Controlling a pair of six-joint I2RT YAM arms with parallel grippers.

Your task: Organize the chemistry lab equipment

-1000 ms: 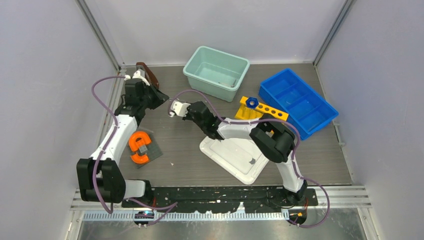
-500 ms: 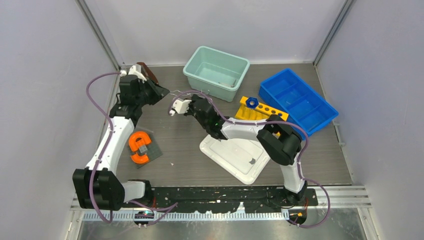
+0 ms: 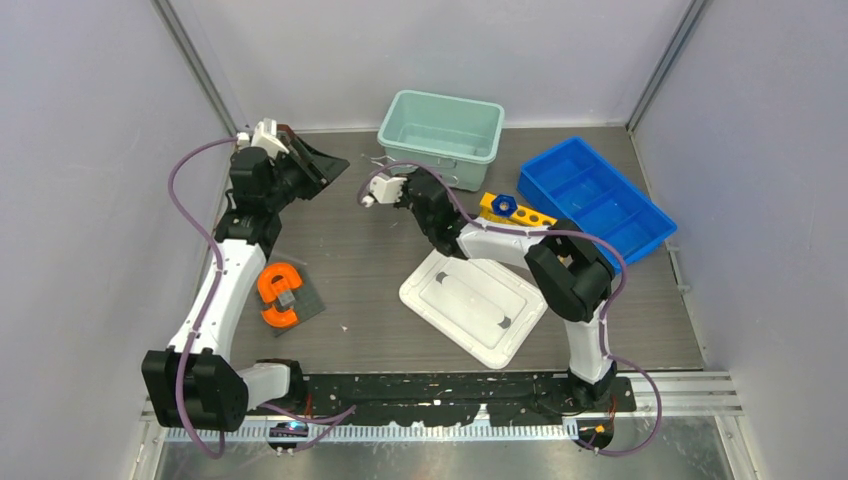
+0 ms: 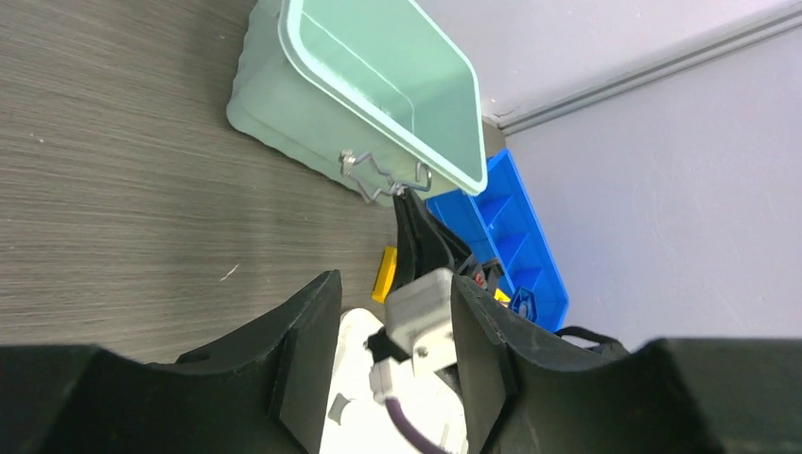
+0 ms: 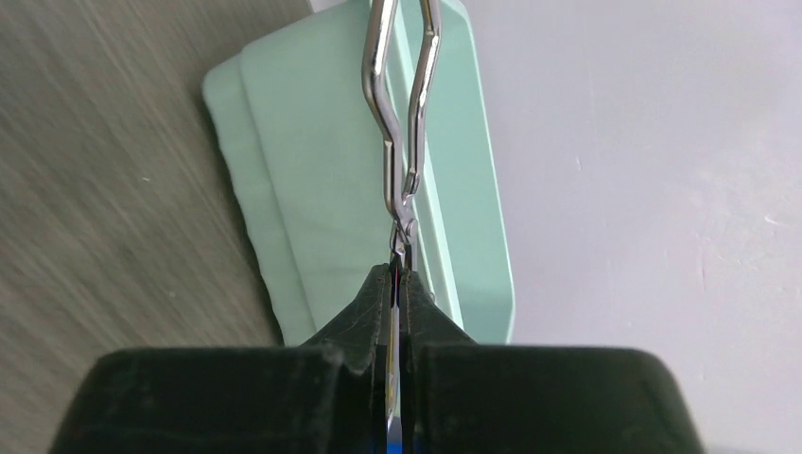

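Observation:
The slim silver wire tongs stick out from my right gripper, which is shut on their handle end. Their tips hang beside the rim of the mint-green bin, and in the left wrist view the tongs cross the bin's front wall. My left gripper stands open and holds nothing, a short way left of the right gripper. In the top view the left gripper points right near the back-left corner. A small blue knob-like piece sits on a yellow rack.
The mint bin stands at the back wall. A blue divided tray lies at the back right and a white tray in the middle. An orange piece rests on a grey pad at the left.
The left jaws have opened and that arm has drawn back toward the corner. The right gripper has carried the tongs up to the mint bin, which has shifted toward the wall.

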